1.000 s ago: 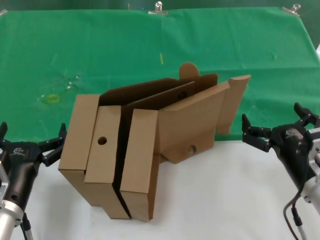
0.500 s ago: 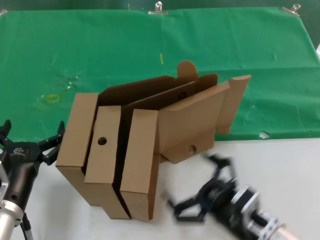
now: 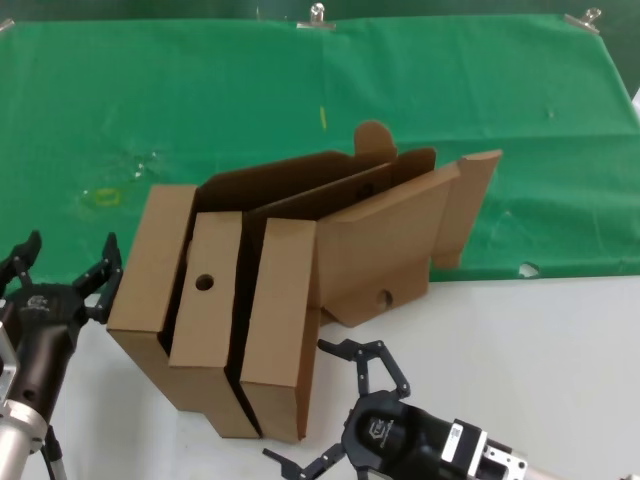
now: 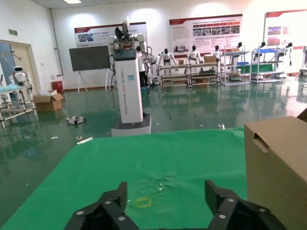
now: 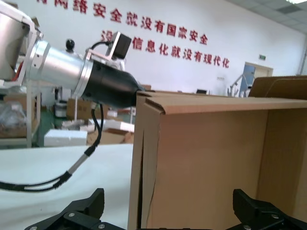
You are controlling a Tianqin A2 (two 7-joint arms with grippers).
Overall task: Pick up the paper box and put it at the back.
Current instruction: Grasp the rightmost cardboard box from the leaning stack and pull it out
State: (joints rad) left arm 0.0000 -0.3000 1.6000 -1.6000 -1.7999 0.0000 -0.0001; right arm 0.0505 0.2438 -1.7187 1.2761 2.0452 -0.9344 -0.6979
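Several brown cardboard boxes lean together on edge at the centre, across the border between white table and green cloth [image 3: 250,90]. The plain paper box [image 3: 280,310] is at the front; a panel with a round finger hole [image 3: 205,282] stands beside it, and a box with a rounded tab [image 3: 376,135] lies behind. My right gripper [image 3: 297,400] is open at the front, its jaws facing the paper box's near side [image 5: 211,163] and close to it. My left gripper [image 3: 70,252] is open and empty just left of the stack; the box edge shows in the left wrist view [image 4: 283,167].
Metal clips [image 3: 318,15] hold the cloth's far edge. A yellow mark [image 3: 103,197] and a crinkled spot lie on the cloth at the left. The white tabletop [image 3: 530,340] lies to the right of the boxes. My left arm [image 5: 96,81] shows beyond the box in the right wrist view.
My right arm has swung from the table's right side to the front centre, now facing the paper box. My left gripper has closed slightly beside the stack's left side.
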